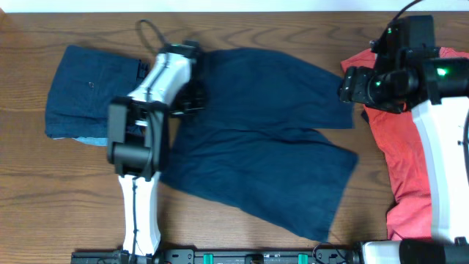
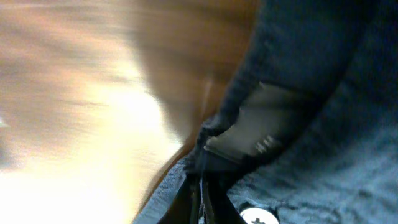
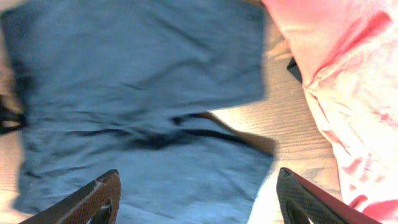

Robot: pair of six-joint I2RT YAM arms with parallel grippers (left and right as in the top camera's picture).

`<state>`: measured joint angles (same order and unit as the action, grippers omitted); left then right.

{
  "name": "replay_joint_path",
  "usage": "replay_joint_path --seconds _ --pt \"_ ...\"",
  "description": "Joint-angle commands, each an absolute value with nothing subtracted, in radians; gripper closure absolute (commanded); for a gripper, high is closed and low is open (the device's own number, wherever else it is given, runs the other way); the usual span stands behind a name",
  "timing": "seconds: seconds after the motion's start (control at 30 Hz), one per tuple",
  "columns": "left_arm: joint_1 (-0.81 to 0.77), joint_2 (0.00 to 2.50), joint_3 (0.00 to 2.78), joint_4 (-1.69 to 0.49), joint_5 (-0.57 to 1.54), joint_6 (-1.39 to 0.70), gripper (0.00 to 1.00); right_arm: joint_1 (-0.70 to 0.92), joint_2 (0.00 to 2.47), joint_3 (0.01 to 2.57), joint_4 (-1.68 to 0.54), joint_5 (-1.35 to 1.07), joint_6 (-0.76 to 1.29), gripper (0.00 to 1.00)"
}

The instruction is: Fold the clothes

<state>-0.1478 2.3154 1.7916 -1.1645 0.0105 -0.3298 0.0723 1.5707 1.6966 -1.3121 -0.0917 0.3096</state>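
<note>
Dark navy shorts lie spread flat mid-table, legs pointing right. My left gripper is at their waistband end. In the left wrist view its fingers are shut on a pinch of the navy waistband, beside a grey label and a pale button. My right gripper hovers above the upper leg's hem. Seen from the right wrist, that gripper is open over the shorts, with nothing between the fingers. A coral-red T-shirt lies crumpled at the right, also in the right wrist view.
A folded navy piece lies at the far left, close to the left arm's white forearm. Bare wooden table shows at the front left. A black cable loops behind the left arm.
</note>
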Motion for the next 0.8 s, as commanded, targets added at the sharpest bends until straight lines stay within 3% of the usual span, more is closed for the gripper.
replay_joint_path --seconds 0.0,0.17,0.33,0.43,0.53,0.6,0.77 --pt "-0.047 2.345 1.751 -1.176 -0.087 -0.384 0.94 0.063 1.640 1.700 -1.308 -0.079 0.279 0.20" --pt "0.004 2.302 1.751 -1.192 0.001 -0.305 0.94 0.075 1.760 1.700 -1.213 -0.147 0.208 0.27" --pt "-0.019 2.249 1.752 -1.180 0.061 -0.257 0.93 0.106 1.909 1.700 -1.010 -0.300 0.186 0.48" --pt "-0.039 2.202 1.752 -1.178 0.072 -0.251 0.90 0.139 2.003 1.700 -0.905 -0.326 0.188 0.55" --pt "-0.054 2.126 1.754 -1.201 0.096 -0.250 0.84 0.178 2.103 1.700 -0.843 -0.321 0.223 0.53" --pt "-0.058 2.070 1.754 -1.210 0.127 -0.244 0.79 0.197 2.161 1.700 -0.824 -0.316 0.231 0.45" --pt "-0.058 1.904 1.754 -1.216 0.148 -0.244 0.69 0.229 2.260 1.700 -0.796 -0.186 0.270 0.37"
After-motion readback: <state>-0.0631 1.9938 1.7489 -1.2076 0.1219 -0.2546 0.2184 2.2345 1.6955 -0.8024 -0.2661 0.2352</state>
